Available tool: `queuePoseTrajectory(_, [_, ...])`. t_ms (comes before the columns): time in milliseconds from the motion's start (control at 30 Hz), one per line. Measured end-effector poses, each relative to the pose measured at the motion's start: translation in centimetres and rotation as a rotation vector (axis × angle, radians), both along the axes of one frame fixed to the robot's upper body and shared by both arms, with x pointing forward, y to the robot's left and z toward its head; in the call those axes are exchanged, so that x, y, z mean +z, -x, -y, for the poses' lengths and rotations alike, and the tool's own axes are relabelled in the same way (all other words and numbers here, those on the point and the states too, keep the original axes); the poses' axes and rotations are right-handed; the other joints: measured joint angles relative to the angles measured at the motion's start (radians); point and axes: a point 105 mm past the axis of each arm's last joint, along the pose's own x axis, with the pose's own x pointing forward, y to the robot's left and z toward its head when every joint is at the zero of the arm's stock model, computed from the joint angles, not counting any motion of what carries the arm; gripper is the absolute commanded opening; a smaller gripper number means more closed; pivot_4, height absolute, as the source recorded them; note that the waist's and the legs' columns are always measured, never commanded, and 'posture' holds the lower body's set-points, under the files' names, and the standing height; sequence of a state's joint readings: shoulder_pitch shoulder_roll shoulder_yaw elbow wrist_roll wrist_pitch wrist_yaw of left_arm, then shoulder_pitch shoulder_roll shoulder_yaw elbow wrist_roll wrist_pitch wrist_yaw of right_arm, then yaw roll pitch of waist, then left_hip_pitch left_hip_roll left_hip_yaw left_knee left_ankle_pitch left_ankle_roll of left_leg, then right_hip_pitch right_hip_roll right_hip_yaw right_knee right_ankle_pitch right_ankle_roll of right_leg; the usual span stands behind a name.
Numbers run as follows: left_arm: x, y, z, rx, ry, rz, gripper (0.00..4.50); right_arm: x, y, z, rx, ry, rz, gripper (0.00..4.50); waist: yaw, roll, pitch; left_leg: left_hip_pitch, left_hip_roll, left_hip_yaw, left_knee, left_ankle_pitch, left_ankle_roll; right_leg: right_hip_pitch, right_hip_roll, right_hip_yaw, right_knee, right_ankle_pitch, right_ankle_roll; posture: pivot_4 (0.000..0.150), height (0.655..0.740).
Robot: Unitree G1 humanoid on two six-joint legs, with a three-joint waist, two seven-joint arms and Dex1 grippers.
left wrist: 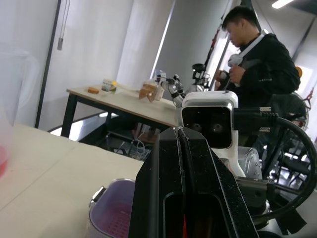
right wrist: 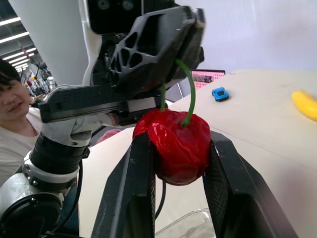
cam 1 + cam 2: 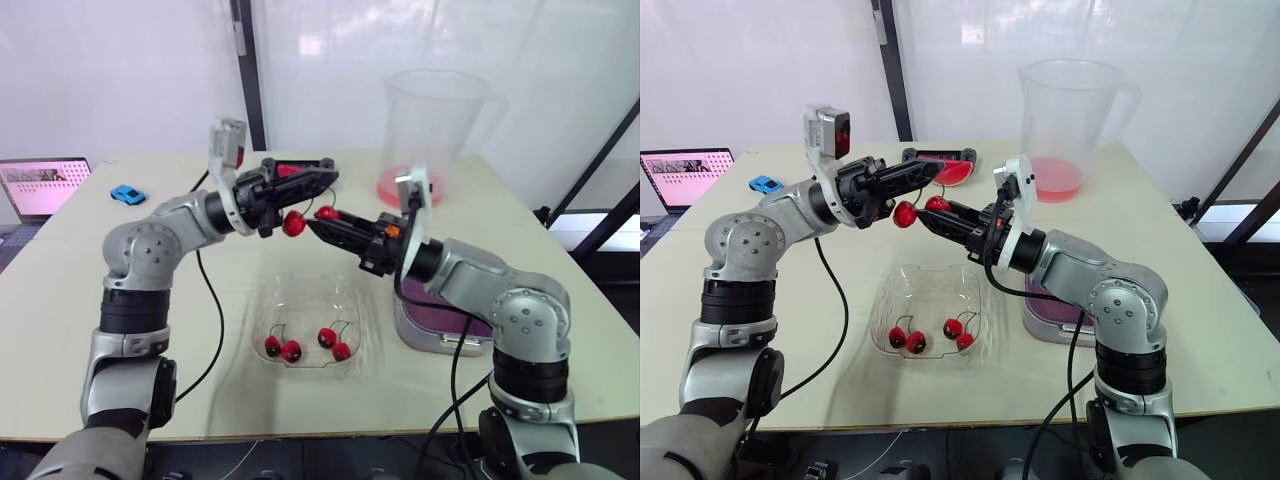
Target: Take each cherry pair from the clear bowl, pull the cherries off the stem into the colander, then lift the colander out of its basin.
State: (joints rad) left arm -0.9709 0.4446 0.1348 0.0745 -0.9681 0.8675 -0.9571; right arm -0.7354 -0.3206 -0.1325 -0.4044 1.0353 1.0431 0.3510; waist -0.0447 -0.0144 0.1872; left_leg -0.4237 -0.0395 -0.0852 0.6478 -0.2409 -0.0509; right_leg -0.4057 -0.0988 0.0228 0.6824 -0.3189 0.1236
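- Right gripper is clamping a cherry tight between both fingers.
- Left gripper is pinching shut on the stem just above that cherry.
- Second cherry is hanging under the left gripper, over the bowl.
- Two pairs are lying in the bowl.
- Colander is sitting in its basin, right of the bowl.

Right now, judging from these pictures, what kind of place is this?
Probably a robotics lab, not a kitchen: a laptop sits beside the table, a second bench carries equipment, and a person stands nearby.
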Motion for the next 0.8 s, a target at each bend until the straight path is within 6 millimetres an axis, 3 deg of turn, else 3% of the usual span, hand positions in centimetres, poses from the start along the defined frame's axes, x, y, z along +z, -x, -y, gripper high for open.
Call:
queuePoseTrajectory(200, [-0.1, -0.1, 0.0, 0.006, -0.003, -0.003, 0.0, -0.8, 0.1, -0.1, 0.009, 0.071, -0.004, 1.28, 0.0, 0.0, 0.0, 0.0, 0.0, 0.0, 0.0, 0.0, 0.0, 0.0, 0.0, 0.0, 0.0, 0.0, 0.0, 0.15, 0.74])
queuePoseTrajectory(267, [-0.3, -0.4, 0.0, 0.014, -0.007, -0.003, 0.0, -2.8, 0.1, 0.4, -0.004, 0.272, 0.031, 1.28, 0.003, 0.0, 0.0, 0.0, -0.001, 0.0, 0.0, -0.001, 0.001, 0.0, 0.0, 0.0, 0.0, 0.0, 0.0, 0.15, 0.74])
queuePoseTrajectory(367, [-0.1, -0.6, 0.2, 0.023, 0.0, 0.009, 0.0, -4.3, -0.4, 1.1, -0.011, 0.38, 0.015, 1.28, 0.001, 0.0, 0.0, 0.0, -0.001, 0.0, 0.0, -0.003, 0.005, 0.0, 0.0, 0.0, -0.001, 0.0, 0.0, 0.15, 0.74])
queuePoseTrajectory(533, [0.2, -0.4, 0.4, 0.01, 0.002, 0.025, 0.0, -4.0, -0.1, 2.7, 0.008, 0.457, 0.041, 1.28, 0.001, -0.001, 0.0, 0.0, 0.0, 0.0, 0.0, -0.003, 0.005, 0.0, 0.0, 0.0, -0.001, 0.0, 0.0, 0.15, 0.74])
queuePoseTrajectory(700, [0.1, -0.6, -0.3, 0.05, 0.005, 0.025, 0.0, -3.0, 0.1, 6.2, -0.033, 0.576, 0.065, 1.28, 0.005, -0.001, 0.001, -0.001, 0.0, 0.0, 0.001, -0.004, 0.006, 0.001, -0.001, 0.0, -0.002, 0.0, 0.0, 0.15, 0.74])
queuePoseTrajectory(800, [-1.0, -0.3, -1.4, 0.095, -0.033, 0.037, 0.0, -2.6, -1.0, 11.2, -0.159, 0.771, 0.091, 1.28, 0.005, 0.0, 0.001, -0.001, -0.001, 0.001, 0.001, -0.004, 0.008, 0.0, -0.001, 0.0, -0.002, 0.0, 0.0, 0.15, 0.74])
